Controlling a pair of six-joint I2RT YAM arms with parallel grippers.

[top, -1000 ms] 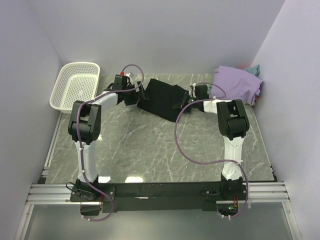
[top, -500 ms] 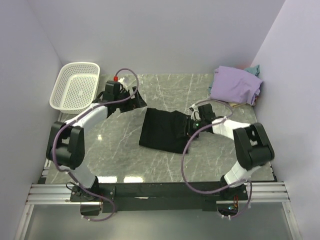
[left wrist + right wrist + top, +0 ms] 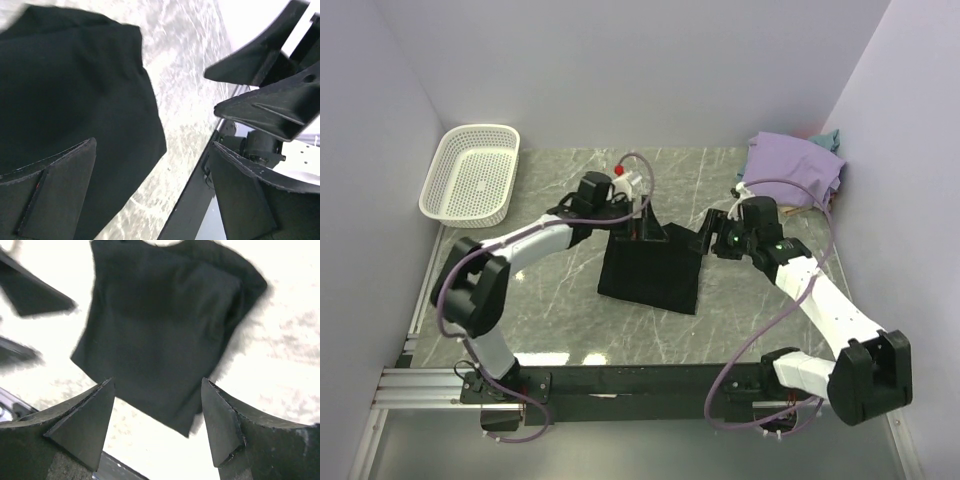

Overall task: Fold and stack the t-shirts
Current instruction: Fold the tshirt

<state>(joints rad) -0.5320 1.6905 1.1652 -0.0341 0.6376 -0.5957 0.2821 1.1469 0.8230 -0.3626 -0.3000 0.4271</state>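
Black cloth, the black t-shirt (image 3: 650, 272), lies folded into a compact rectangle near the middle of the marbled surface (image 3: 560, 310). Both arms reach in over its far edge. The left fingers (image 3: 638, 226) hang spread wide above the far-left corner. The right fingers (image 3: 710, 238) stand apart just off the far-right corner. Nothing sits between either pair. The lavender t-shirt (image 3: 795, 170) is a crumpled heap in the far-right corner by the wall, with a bit of the teal t-shirt (image 3: 830, 138) showing behind it. Both look unfolded, so I judge 1 of 3 shirts done.

The nearest risk is to the fold itself. In the right wrist view the layers along one side do not line up, so the bundle looks loose. A fingertip that catches the cloth as either arm pulls away could drag the top layer open or slide the whole shirt. The 2 pairs of fingers are also close to one another over that far edge, so retreats along crossing paths could knock them together.

The lavender heap seems to rest on or against the teal cloth, and a deep pinch there could lift both at once. The corner also leaves the right arm little room to work. Any shirt spread out for folding could land on the black one and disturb it, since it occupies the middle.
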